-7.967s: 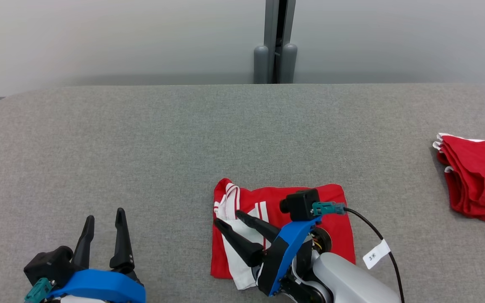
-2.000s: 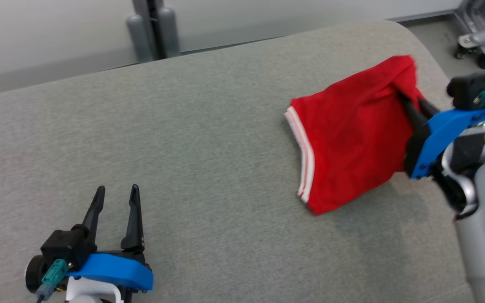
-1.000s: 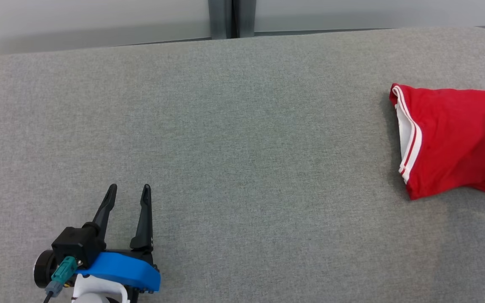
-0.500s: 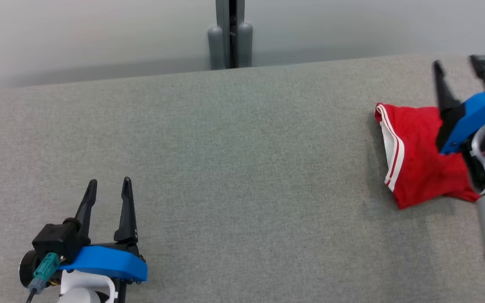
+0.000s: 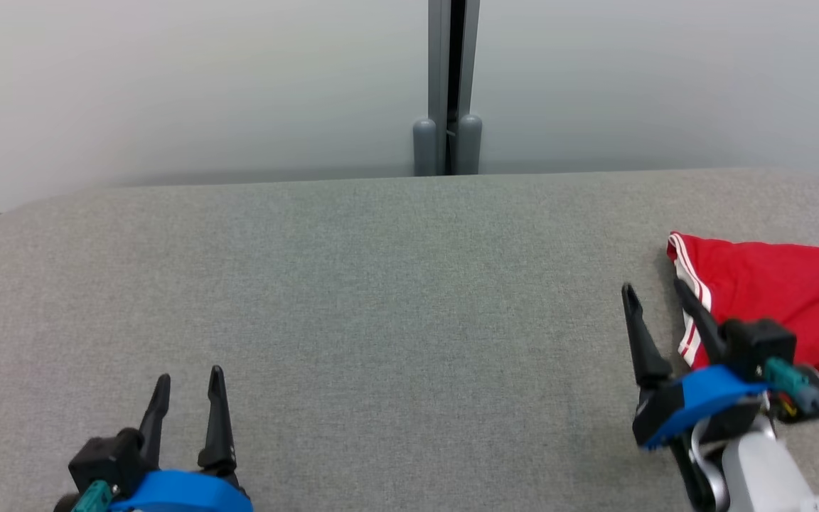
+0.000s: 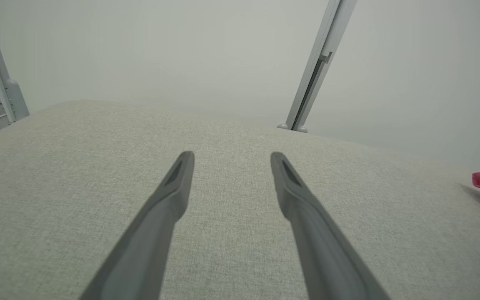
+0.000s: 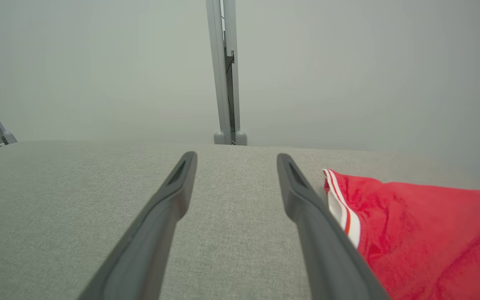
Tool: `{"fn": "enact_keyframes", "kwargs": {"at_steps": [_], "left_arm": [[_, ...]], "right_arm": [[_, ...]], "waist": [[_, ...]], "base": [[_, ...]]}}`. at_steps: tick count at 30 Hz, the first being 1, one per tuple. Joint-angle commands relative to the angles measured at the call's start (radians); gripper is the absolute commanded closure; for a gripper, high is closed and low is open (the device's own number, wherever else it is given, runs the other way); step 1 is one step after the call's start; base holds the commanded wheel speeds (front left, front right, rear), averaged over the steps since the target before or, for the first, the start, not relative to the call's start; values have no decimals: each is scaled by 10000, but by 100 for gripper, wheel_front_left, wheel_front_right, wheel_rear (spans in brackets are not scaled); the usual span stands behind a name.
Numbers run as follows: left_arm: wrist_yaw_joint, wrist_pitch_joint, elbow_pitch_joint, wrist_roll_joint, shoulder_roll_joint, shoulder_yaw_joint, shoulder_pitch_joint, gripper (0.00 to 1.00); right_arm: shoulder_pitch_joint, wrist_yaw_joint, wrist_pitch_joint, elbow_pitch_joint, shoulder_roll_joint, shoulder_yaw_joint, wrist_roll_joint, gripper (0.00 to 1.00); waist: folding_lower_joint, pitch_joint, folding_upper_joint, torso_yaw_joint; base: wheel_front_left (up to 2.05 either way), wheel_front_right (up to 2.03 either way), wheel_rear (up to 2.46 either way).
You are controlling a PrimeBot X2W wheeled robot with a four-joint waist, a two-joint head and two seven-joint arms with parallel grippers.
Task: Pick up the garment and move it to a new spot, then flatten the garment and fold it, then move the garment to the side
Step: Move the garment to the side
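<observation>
Right gripper (wide, empty) has released the red striped garment, now lying at frame right; left gripper gapes too.

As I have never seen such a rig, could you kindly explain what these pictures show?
This is a wheeled robot with two arms, each ending in a gripper with two long dark fingers. The wide picture comes from a camera on its head, looking down at a grey table. The left gripper sits at the lower left, the right gripper at the lower right. The other two pictures come from wrist cameras looking along each gripper's fingers. A red garment with white stripes lies at the table's right side, beside the right gripper. Both grippers are open and hold nothing.
</observation>
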Motion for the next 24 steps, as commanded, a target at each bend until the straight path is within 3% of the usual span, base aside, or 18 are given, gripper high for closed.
{"fn": "enact_keyframes", "kwargs": {"at_steps": [1,9,24], "left_arm": [[-99,-84,45,-116,-64,79,224,0],[-70,-136,43,47,-107,140,832,0],[-169,-158,-122,250,-233,97,959,0]], "right_arm": [[646,1,-168,-289,22,138,16,0],[2068,1,-517,-844,29,634,677,0],[2258,1,-764,-618,29,937,948,0]], "waist": [[1,-125,0,32],[1,-352,0,30],[1,-394,0,-43]], "base": [[0,0,0],[0,0,0],[0,0,0]]}}
